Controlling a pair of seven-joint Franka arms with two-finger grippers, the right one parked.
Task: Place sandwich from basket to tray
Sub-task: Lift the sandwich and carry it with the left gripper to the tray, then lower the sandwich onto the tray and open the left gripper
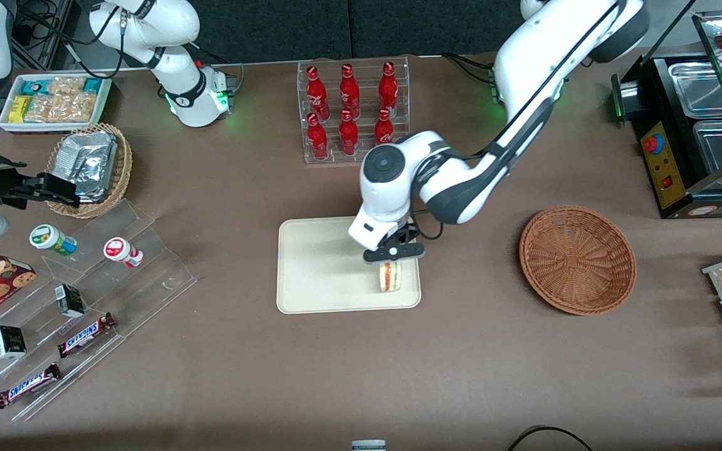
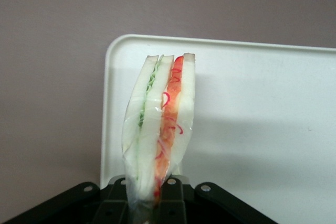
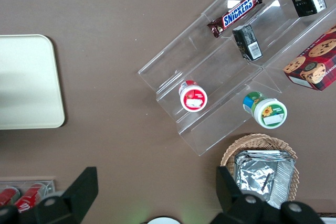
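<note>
The sandwich (image 1: 390, 276) is a wrapped wedge of white bread with green and red-orange filling. My left gripper (image 1: 393, 254) is shut on its narrow end, directly above it. In the left wrist view the sandwich (image 2: 160, 124) sticks out from between the black fingers (image 2: 176, 187) of the gripper (image 2: 149, 186). It hangs over the cream tray (image 1: 317, 263), near the tray's corner that is nearest the front camera and toward the working arm's end. I cannot tell whether it touches the tray (image 2: 252, 108). The reddish-brown wicker basket (image 1: 577, 260) stands beside the tray toward the working arm's end and holds nothing.
A clear rack of red bottles (image 1: 351, 109) stands farther from the front camera than the tray. A clear stepped stand (image 1: 85, 300) with snack bars and cups and a tan basket of foil packets (image 1: 88, 166) lie toward the parked arm's end. A black food warmer (image 1: 693, 125) stands toward the working arm's end.
</note>
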